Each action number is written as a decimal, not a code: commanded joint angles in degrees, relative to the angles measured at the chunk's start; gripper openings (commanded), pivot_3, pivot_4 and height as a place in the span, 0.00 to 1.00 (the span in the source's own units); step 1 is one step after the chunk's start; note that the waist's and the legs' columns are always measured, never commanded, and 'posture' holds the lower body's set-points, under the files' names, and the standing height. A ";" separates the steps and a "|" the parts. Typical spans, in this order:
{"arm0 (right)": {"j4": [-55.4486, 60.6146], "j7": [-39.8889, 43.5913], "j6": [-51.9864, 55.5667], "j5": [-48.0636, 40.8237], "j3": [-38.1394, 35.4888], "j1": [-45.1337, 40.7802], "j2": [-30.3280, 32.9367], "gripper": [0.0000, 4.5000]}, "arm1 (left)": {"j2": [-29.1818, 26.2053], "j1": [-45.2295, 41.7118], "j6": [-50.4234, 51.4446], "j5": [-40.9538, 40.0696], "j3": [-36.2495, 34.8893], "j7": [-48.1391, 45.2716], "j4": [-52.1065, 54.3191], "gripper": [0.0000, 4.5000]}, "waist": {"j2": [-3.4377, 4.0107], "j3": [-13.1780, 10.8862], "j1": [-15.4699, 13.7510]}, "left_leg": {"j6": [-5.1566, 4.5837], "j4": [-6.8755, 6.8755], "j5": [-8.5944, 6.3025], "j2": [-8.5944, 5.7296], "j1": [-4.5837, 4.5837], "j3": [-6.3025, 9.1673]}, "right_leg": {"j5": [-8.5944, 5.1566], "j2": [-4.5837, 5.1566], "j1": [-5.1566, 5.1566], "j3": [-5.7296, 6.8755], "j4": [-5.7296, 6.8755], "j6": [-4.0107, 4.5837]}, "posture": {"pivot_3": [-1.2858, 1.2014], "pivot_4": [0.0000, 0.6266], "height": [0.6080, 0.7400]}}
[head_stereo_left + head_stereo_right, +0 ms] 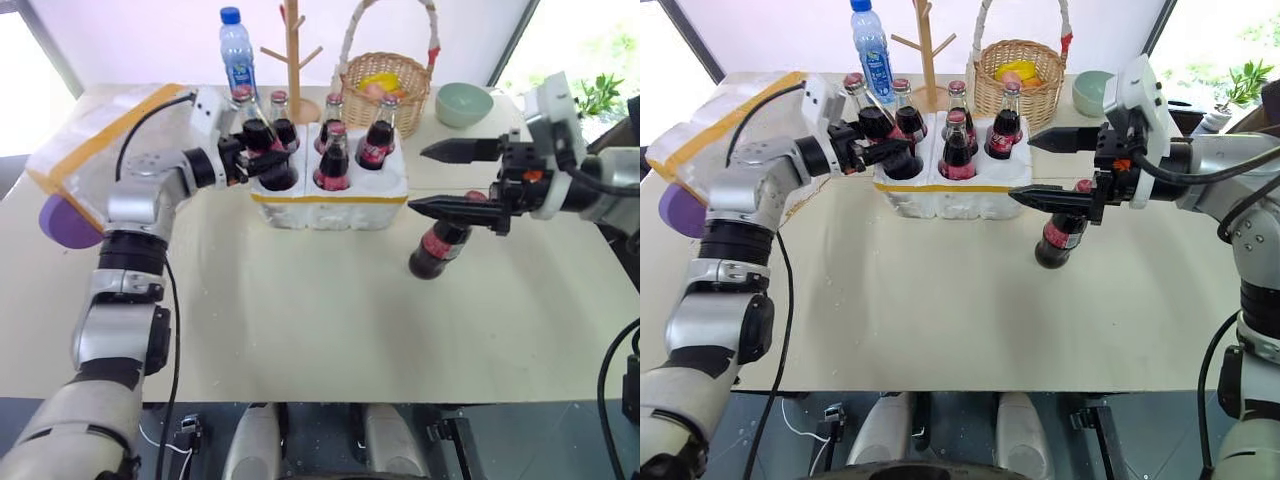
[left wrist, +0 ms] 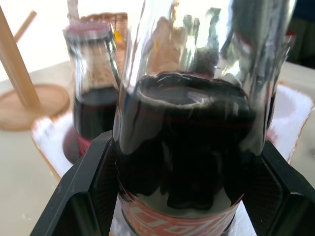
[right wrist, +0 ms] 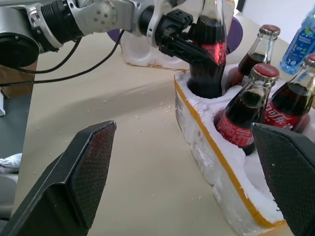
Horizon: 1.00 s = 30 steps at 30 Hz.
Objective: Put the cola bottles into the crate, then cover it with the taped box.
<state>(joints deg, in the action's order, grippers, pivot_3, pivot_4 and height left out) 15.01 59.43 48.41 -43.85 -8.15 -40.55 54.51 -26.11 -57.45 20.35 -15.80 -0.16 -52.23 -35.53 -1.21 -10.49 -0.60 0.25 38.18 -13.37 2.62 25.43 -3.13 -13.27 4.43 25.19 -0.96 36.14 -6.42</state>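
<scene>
Left gripper (image 1: 262, 150): level, clamping cola bottle (image 1: 258, 128) | right gripper (image 1: 432, 180): level, spread

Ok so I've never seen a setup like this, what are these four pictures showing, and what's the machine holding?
It is a humanoid robot with two arms, each ending in a two-fingered black gripper. Two pictures look down from its head; the other two come from cameras on its wrists.

On the table sit a white foam crate of cola bottles, a taped box, a wicker basket, a water bottle, a wooden stand and a green bowl.

The left gripper is closed on one cola bottle, its base in a crate well. The right gripper is open, above a last bottle on the table.
</scene>
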 commanded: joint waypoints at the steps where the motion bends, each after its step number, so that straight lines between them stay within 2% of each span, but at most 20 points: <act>1: 1.43 -0.81 -0.92 -0.40 -2.18 -0.19 0.07 1.00 | 1.17 -0.56 -3.70 2.20 0.57 1.27 -1.78 0.71 | 0.00 0.00 -0.05 | 0.00 0.00 0.00 0.00 0.00 0.00 | 0.00 0.00 -0.01 0.00 0.00 0.00 | 0.52 0.24 1.00; 2: 1.38 -0.99 -1.03 -0.34 -2.07 -0.14 -0.07 1.00 | 1.68 -0.37 -4.42 2.94 0.88 1.68 -2.78 0.71 | 0.00 0.00 -0.06 | 0.00 0.00 0.00 0.00 0.00 0.00 | 0.00 0.00 -0.01 0.00 -0.01 0.00 | 0.52 0.24 1.00; 6: 1.82 -1.86 -1.26 -0.06 -1.81 0.26 -0.41 1.00 | 3.02 -0.17 -6.00 3.57 0.31 2.79 -4.91 0.99 | 0.04 0.03 -0.07 | 0.00 -0.01 0.00 0.00 -0.07 0.01 | 0.00 0.00 -0.06 0.00 0.01 0.00 | 0.52 0.24 1.00; 11: 2.97 -1.45 0.14 -1.91 -6.68 3.35 2.80 1.00 | 0.39 0.59 -2.05 -2.58 -4.86 0.05 2.78 0.99 | 0.02 0.01 -0.08 | 0.00 0.04 0.00 0.00 -0.04 0.02 | 0.00 0.01 -0.09 0.00 0.00 0.00 | 0.52 0.24 1.00; 13: 3.69 -1.12 2.01 -4.27 -10.80 5.65 4.46 1.00 | -1.74 0.58 2.82 -6.84 -7.69 -1.65 7.76 0.99 | 0.02 0.01 -0.07 | 0.00 0.02 0.00 0.00 -0.02 0.03 | 0.00 0.02 -0.06 0.01 0.00 0.00 | 0.52 0.24 1.00; 16: 6.63 0.08 6.16 -8.96 -19.56 12.05 6.95 1.00 | -6.15 0.72 14.64 -16.62 -12.42 -4.89 18.72 0.99 | -0.09 -0.05 -0.08 | 0.00 -0.03 0.00 0.03 0.00 0.11 | 0.00 0.00 -0.04 0.05 0.02 0.00 | 0.52 0.24 1.00; 20: 13.64 3.24 9.77 -11.57 -31.44 27.79 7.67 1.00 | -12.68 4.45 24.84 -26.99 -14.46 -11.33 31.55 0.99 | -0.02 -0.01 -0.03 | 0.00 -0.07 0.00 0.05 -0.14 0.14 | -0.01 0.00 -0.21 0.08 -0.03 -0.01 | 0.52 0.24 1.00; 22: 15.75 3.69 10.44 -12.29 -34.74 33.17 7.23 1.00 | -14.26 5.87 27.19 -28.63 -13.77 -12.03 34.53 0.99 | 0.02 0.02 -0.12 | 0.00 -0.07 -0.01 0.04 -0.50 0.11 | -0.02 0.01 -0.56 0.08 -0.04 0.00 | 0.52 0.24 1.00; 26: 18.26 -4.89 9.20 -9.15 -36.49 40.99 1.26 1.00 | -18.58 14.12 26.00 -25.62 -5.20 -17.38 43.83 0.99 | -0.14 0.13 0.17 | 0.05 -0.07 -0.03 0.06 -1.21 0.08 | -0.19 0.02 -1.25 0.05 -0.19 0.30 | 0.52 0.24 1.00; 30: 16.95 -15.27 6.65 -5.79 -30.05 41.85 -7.70 1.00 | -16.04 18.10 22.09 -22.05 0.91 -16.26 47.00 0.99 | -0.17 0.16 0.35 | 0.06 -0.09 -0.04 0.07 -1.40 0.04 | -0.16 0.09 -1.48 0.06 -0.40 0.36 | 0.52 0.24 1.00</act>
<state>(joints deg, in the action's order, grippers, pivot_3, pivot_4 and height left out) 32.05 48.05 56.53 -50.27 -39.56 1.93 48.14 -42.47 -38.73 44.50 -38.90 -0.14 -68.96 9.09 -1.38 -10.33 -0.26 0.31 38.10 -13.41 2.69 24.06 -3.09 -13.43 4.52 23.73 -0.91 35.74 -6.05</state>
